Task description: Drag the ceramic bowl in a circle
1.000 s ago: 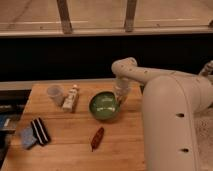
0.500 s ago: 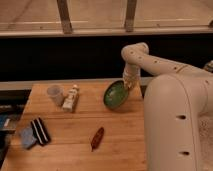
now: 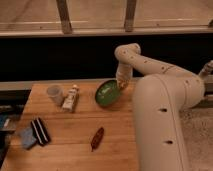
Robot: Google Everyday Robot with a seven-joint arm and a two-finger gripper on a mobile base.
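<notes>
The ceramic bowl (image 3: 107, 94) is glossy green and is held tilted above the wooden table (image 3: 65, 155), its inside facing the camera. My gripper (image 3: 121, 83) comes down from the white arm at the bowl's upper right rim and is shut on that rim. The arm's big white body fills the right side of the view and hides the table's right part.
Left of the bowl stand a small translucent cup (image 3: 54, 93) and a white tube (image 3: 71, 98). A red packet (image 3: 97, 138) lies toward the front. A black and blue object (image 3: 35, 132) sits at the front left. A dark ledge runs behind the table.
The bowl lay flat a second ago; it is now held tilted above the table. Gripper and bowl have shifted slightly left over the last half second.
</notes>
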